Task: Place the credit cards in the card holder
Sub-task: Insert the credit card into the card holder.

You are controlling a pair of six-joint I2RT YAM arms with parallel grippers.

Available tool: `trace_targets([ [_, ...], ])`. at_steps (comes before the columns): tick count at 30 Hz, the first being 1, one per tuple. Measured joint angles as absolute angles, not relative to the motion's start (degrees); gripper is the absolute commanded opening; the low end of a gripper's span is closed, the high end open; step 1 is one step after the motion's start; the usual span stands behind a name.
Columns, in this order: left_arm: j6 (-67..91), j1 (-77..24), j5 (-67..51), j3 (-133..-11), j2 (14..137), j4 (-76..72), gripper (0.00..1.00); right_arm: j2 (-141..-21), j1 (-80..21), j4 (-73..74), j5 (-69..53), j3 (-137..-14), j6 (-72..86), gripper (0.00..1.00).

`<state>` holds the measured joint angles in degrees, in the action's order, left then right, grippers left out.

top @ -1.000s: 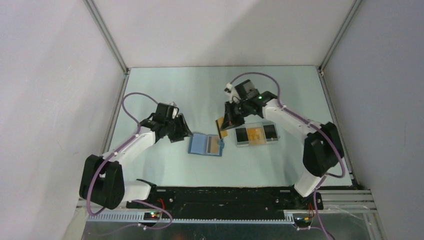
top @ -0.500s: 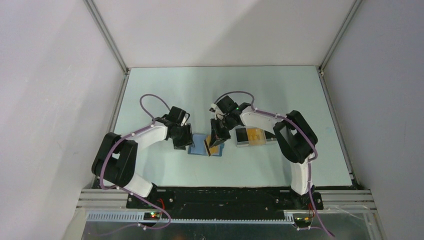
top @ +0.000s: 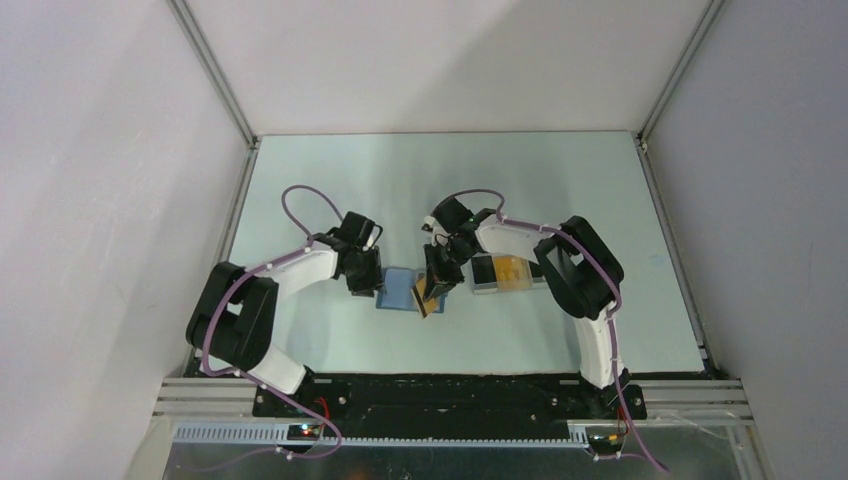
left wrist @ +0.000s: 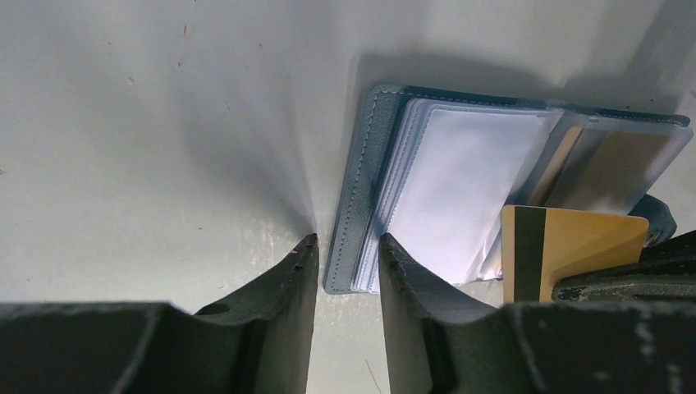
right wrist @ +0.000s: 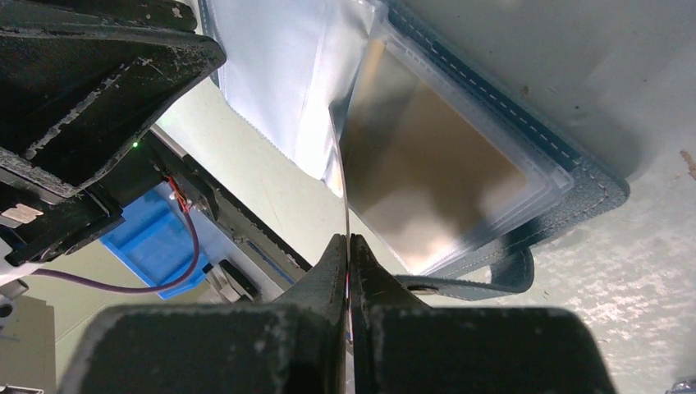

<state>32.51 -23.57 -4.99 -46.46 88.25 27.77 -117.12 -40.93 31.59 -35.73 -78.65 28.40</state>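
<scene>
Left tool: the left gripper (left wrist: 348,271) has its jaws parted astride the near left corner of the small blue book-like folding card holder (left wrist: 460,189). One finger seems to rest on the holder's clear sleeves. The other sits on the pale table (left wrist: 164,123) just outside the stitched cover. It looks like a pin-down rather than a clamp.
Right tool: the right gripper (right wrist: 349,250) is clenched on a thin yellow-orange credit card with a dark stripe (left wrist: 574,246). The card is held on edge, its leading edge at the right-hand sleeves just ahead of the fingertips.
Holder: lies open and flat between the two tools.
Stock: more cards lie in a clear plastic compartmented tray (top: 500,290) just to the right of the right gripper.
Risk: at too steep an angle, the card could catch a sleeve lip and buckle it, or slip between sleeves. If the pin is light, the push could skid the holder toward the left gripper. The card might also pivot in its narrow pinch.
Writing: none legible on the card, holder or tray.
</scene>
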Motion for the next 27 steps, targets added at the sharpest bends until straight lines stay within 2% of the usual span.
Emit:
trace_targets([
  [9, 32.5, -23.6, -5.1, -46.6, 88.6, 27.7, 0.34, -118.5, -38.9, 28.3, -39.3, -78.8, 27.3, 0.0],
  [27, 32.4, -23.9, -5.1, -47.2, 89.3, 27.6, 0.33, -122.7, -36.9, 20.8, -47.2, -78.8, 27.4, 0.0],
])
